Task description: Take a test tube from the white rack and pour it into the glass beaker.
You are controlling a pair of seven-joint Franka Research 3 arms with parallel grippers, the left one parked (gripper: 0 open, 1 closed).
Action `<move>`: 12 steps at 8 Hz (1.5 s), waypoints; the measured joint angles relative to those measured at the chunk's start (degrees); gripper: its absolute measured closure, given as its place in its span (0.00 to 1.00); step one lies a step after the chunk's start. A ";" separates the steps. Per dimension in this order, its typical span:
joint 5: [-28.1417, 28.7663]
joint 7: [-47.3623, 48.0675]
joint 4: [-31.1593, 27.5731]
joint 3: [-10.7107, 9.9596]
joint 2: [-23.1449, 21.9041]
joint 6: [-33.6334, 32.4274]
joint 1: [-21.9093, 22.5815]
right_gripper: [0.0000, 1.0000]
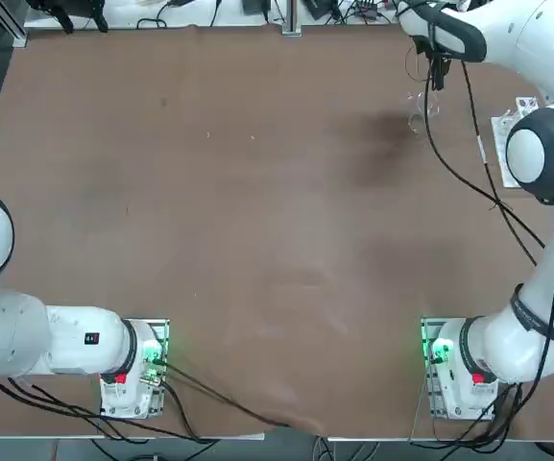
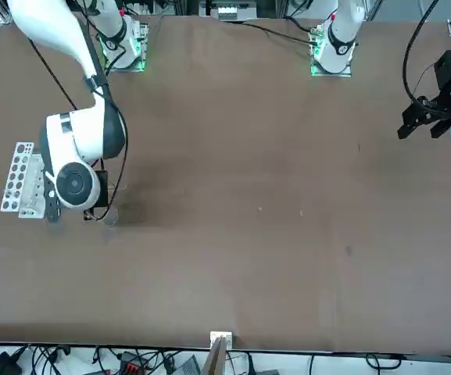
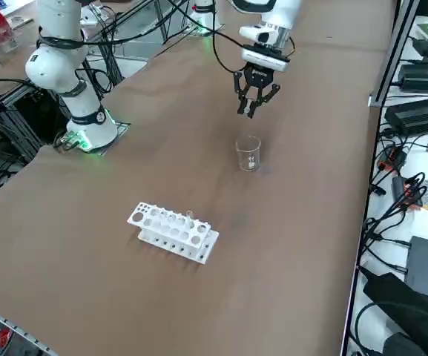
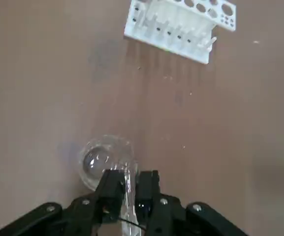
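Clear test tube [image 4: 127,189] is clamped in the right gripper [image 4: 130,184] just above the glass beaker [image 4: 102,161], white rack [image 4: 180,23] apart.

A broad brown table [image 1: 257,221] fills the scene, its surface matte and evenly lit. In the top view, black cables [image 1: 190,12] trail along its edge at twelve o'clock, and in the right side view, black power units [image 3: 421,111] and more cabling sit off the table at three o'clock
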 joint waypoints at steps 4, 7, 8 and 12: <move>5.36 -5.44 -0.45 0.19 1.56 0.19 -0.27 0.82; 7.69 -9.81 -0.79 0.17 1.77 0.24 -1.71 0.82; 8.78 -11.38 -0.80 0.17 2.04 0.53 -2.10 0.82; 12.17 -18.58 -0.86 0.14 2.78 1.49 -3.95 0.82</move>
